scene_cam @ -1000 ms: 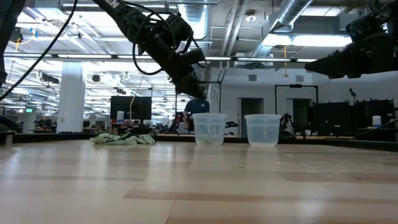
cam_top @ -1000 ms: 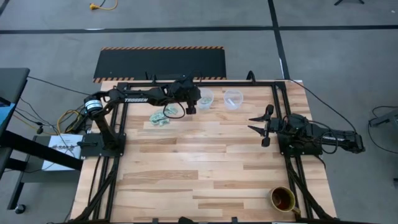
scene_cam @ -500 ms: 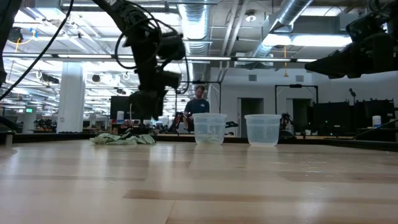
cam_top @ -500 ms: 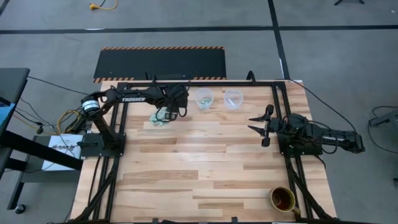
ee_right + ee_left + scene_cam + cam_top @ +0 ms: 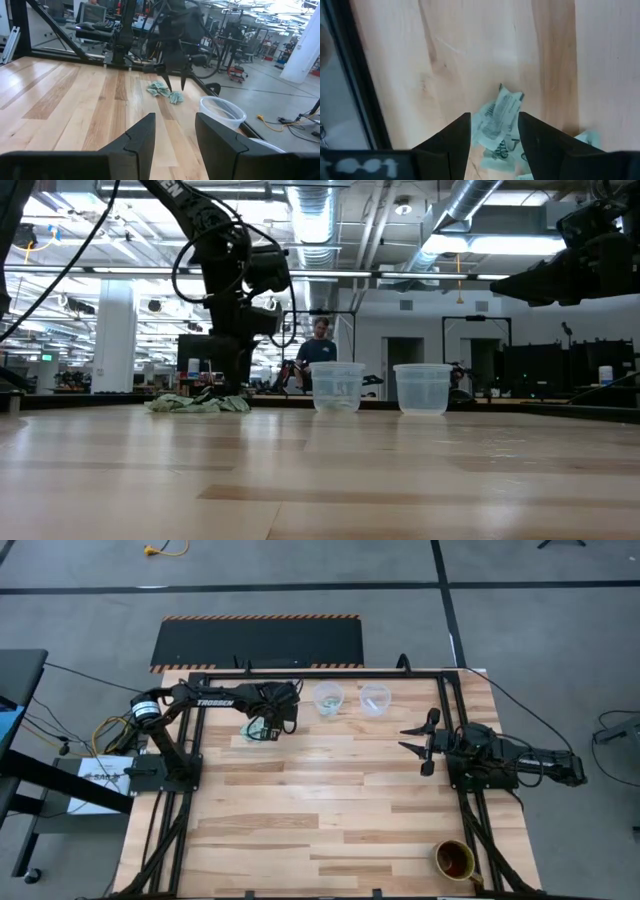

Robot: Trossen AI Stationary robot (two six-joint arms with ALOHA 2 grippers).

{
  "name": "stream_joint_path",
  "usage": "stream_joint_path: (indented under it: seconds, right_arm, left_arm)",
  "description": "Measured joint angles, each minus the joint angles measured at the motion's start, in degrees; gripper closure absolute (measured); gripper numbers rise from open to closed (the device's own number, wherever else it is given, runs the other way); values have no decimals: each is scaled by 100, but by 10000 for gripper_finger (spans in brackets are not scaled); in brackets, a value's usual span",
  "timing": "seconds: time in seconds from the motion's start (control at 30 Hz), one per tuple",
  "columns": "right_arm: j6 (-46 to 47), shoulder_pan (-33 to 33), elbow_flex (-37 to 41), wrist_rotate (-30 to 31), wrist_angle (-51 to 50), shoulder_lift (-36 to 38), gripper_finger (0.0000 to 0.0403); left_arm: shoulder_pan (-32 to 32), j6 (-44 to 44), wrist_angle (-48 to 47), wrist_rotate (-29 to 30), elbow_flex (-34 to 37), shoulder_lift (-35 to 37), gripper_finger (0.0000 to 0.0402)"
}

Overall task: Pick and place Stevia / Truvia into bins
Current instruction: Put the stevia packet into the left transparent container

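The pale green and white packets point(image 5: 258, 731) lie in a loose pile near the table's far left corner, also in the low view point(image 5: 198, 404) and the right wrist view point(image 5: 162, 91). My left gripper point(image 5: 264, 726) points straight down over the pile's right part, open; in its wrist view point(image 5: 493, 116) a packet point(image 5: 497, 117) lies between the fingertips. Two clear cups point(image 5: 328, 698) point(image 5: 374, 698) stand to the right of the pile, by the far edge. My right gripper point(image 5: 425, 745) waits open above the table's right side point(image 5: 175, 120). My left gripper comes at the pile from above, its open fingers point(image 5: 169, 85) down at packet level on either side of one packet point(image 5: 500, 107). Whether the fingertips touch a packet or the table I cannot tell.
A brown cup point(image 5: 455, 860) stands at the near right corner. Black frame rails point(image 5: 195, 740) run along the left, right and far edges. Bare wood spreads across the table's middle and near half point(image 5: 320, 810). A person point(image 5: 320, 345) stands far off in the room.
My left gripper has swung from beside the left clear cup toward the table's left, over the packet pile. It has turned from slanting to pointing straight down and has dropped to the pile. The right arm has kept still.
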State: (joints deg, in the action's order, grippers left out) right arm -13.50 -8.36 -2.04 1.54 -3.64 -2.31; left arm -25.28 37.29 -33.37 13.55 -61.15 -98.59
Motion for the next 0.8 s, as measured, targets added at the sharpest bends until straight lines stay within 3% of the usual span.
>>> stream_joint_path:
  seconds: [0.8]
  right_arm:
    - [-2, 0, 0, 2, -1, 1, 269]
  left_arm:
    - [-7, -24, 265, 4, 160, -204, 245]
